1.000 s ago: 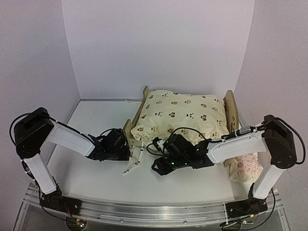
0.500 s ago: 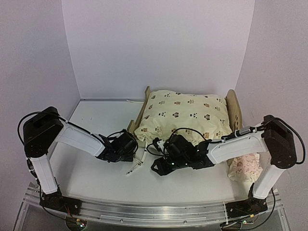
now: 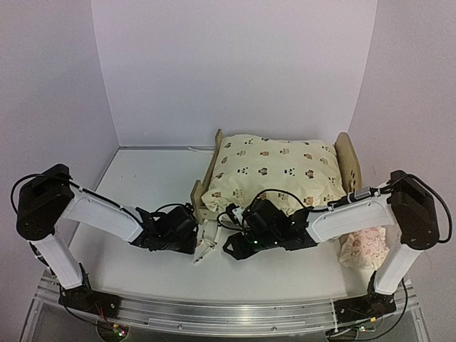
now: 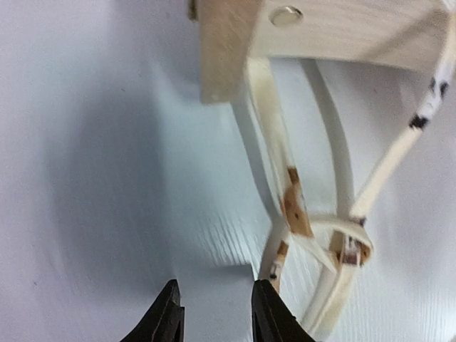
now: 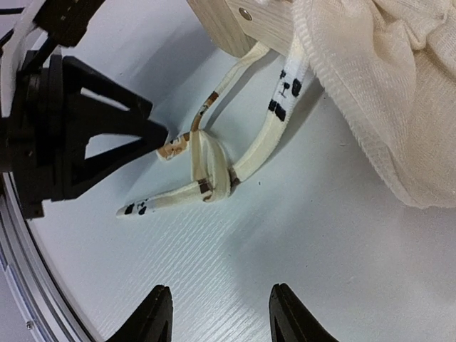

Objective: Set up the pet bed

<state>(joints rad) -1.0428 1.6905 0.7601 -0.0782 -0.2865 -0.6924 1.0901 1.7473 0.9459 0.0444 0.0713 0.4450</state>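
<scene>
The pet bed (image 3: pixel 348 162) stands on the table (image 3: pixel 142 185), right of centre and towards the back wall. The cream animal-print cushion (image 3: pixel 274 171) lies on top and hides its base. A pink pillow (image 3: pixel 363 249) lies at the near right, apart from the bed.

The right gripper (image 5: pixel 221 313) hovers low over the table just short of the bed's near-left corner, its fingers moderately apart and empty. The left gripper (image 4: pixel 217 317) comes in from the other side. Its jaws stand at a narrow gap with nothing between them, and one tip is at a tail of the cushion's ties (image 5: pixel 206 171). These ties hang from under the footboard (image 3: pixel 198 196) corner and lie loosely knotted on the table.

The step in hand appears to be securing that tie. To do it well, each gripper should close on a separate tail well clear of the knot. They should then draw apart low along the table and gently, because the light frame would likely slide or turn under a hard tug.

The bed's long axis runs left to right across the table, slightly skewed, with the rounded headboard (image 3: pixel 346 153) at the right and the footboard at the left.
</scene>
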